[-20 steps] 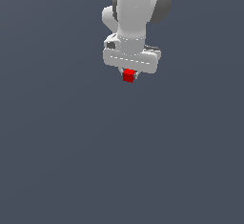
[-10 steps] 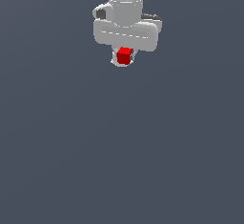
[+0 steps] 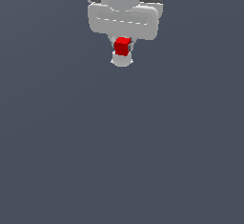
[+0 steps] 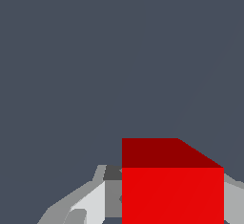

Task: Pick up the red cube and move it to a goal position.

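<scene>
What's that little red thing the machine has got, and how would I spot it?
Find the big white robot hand near the top of the exterior view. Between its fingers sits the red cube, tiny and plain-faced, the only bright colour against the grey background.

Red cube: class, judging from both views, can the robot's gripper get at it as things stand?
Yes, it seems so. The red cube already sits between the fingers of the gripper, apparently clamped; the wrist view shows the cube against a finger, with nothing else in the way.
</scene>
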`<state>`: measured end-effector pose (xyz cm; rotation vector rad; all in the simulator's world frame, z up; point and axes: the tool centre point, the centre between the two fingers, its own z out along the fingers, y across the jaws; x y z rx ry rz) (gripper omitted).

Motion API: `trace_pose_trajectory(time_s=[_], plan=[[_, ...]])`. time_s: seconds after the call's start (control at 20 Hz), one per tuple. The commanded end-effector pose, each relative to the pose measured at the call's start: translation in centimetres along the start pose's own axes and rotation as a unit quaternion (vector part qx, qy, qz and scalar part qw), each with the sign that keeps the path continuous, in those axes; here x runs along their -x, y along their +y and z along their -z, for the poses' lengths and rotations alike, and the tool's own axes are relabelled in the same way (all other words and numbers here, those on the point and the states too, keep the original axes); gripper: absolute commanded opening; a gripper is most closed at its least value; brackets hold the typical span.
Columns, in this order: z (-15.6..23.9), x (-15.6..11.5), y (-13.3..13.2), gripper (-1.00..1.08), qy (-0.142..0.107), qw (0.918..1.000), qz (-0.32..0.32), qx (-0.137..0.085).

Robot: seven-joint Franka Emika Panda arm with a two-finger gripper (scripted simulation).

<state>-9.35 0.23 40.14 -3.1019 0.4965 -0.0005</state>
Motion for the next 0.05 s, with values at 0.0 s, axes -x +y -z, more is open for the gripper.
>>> trace_pose_trajectory(time_s=[0.0], plan=[[0.22,-0.06,0.02,-1.00,0.000,1.0000,0.000,0.000]])
